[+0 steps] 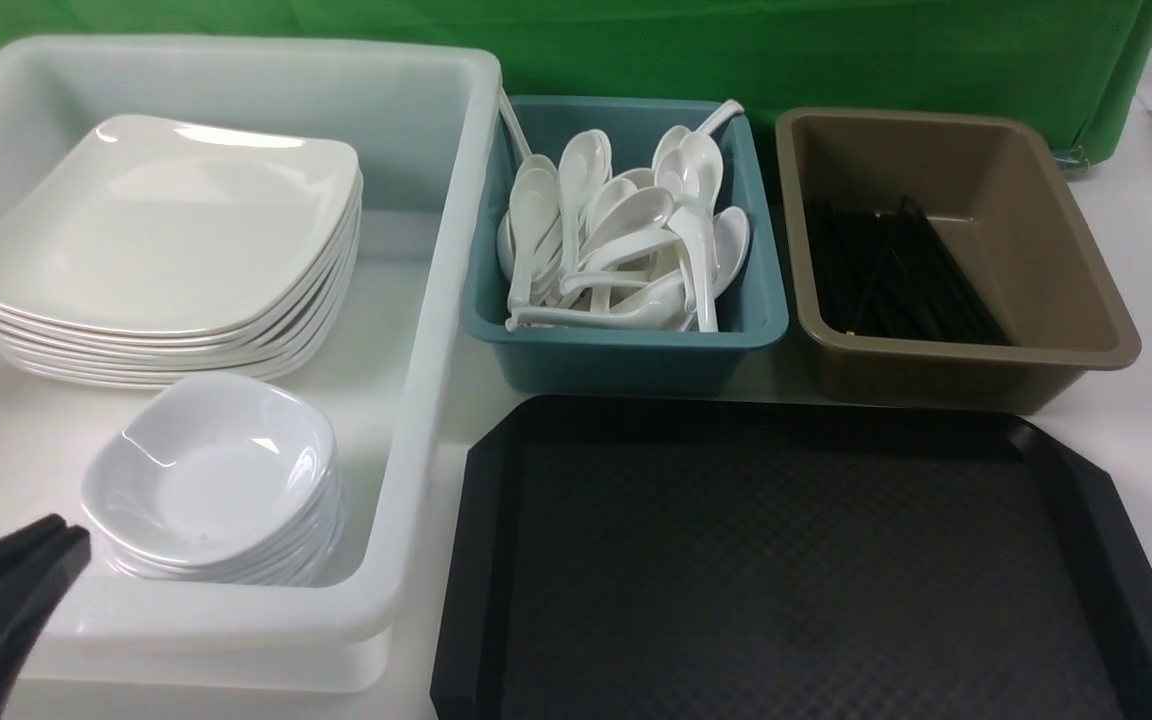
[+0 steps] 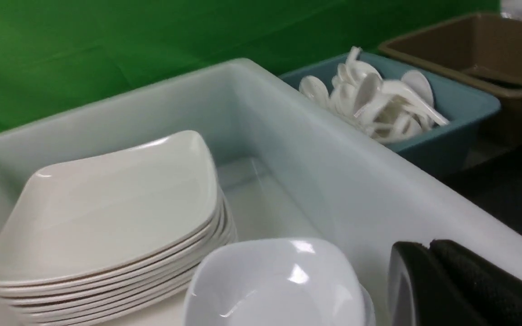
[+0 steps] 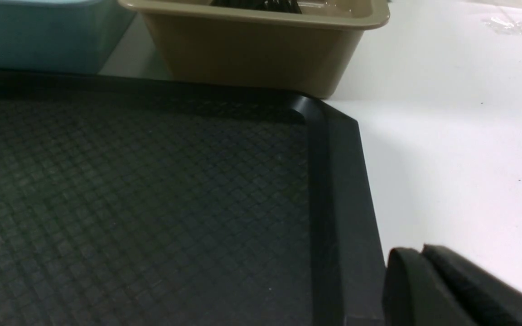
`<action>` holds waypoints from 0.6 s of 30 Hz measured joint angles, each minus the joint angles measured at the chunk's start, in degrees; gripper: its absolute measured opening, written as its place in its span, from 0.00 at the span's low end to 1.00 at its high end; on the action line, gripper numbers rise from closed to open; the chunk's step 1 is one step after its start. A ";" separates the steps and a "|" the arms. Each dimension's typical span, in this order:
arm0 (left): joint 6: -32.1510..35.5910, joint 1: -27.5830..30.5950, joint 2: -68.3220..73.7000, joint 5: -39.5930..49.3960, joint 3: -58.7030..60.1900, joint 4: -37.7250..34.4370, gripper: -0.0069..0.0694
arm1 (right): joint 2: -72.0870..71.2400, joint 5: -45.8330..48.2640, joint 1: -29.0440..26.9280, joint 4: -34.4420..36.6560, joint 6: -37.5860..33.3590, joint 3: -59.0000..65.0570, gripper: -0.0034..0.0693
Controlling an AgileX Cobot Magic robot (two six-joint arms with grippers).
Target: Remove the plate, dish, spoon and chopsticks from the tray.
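Our left jaws (image 1: 61, 545) are pressed flat together and hold nothing; they sit high above the near left corner of the large translucent white plastic tub (image 1: 441, 330), just beside the stack of small glossy white rounded-square dishes (image 1: 211, 480). Our right jaws (image 3: 424, 256) show only in the right wrist view, as two dark pads lying almost against each other with nothing between them; whether a slight gap remains we cannot tell. They sit just outside the right rim of the large black rectangular plastic tray with cut-off corners and diamond-pattern surface (image 1: 806, 560), over the white desk (image 3: 460, 149).

Working outward, the tray lies inward of the right jaws and to the right of the left ones, its long axis running across in front of us, and as far as we can see it carries nothing. The stack of large glossy white square plates (image 1: 161, 235) sits in the tub beyond the dishes. The short white soup spoons (image 1: 626, 240) are heaped in the teal plastic bin (image 1: 626, 345) behind the tray, and the long thin black chopsticks (image 1: 896, 275) lie in the brown plastic bin (image 1: 1066, 310) to its right, running away from us.

We judge the clearing done. If anything else were wanted on the tray, the right arm is nearer, and nothing stands between it and the tray surface but the raised rim.
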 joint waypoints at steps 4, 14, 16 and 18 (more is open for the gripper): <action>-18.07 7.24 -2.87 -1.41 0.08 10.09 0.11 | 0.00 0.00 0.00 0.00 0.00 0.00 0.15; -23.24 18.35 -13.08 0.29 12.52 10.20 0.11 | 0.00 0.00 0.00 0.00 0.00 0.00 0.20; -24.42 18.82 -13.26 0.87 13.73 9.95 0.11 | 0.00 0.00 0.00 0.00 0.00 0.00 0.21; -25.50 18.88 -13.26 2.57 13.92 9.83 0.11 | 0.00 0.02 0.00 0.00 0.00 0.00 0.21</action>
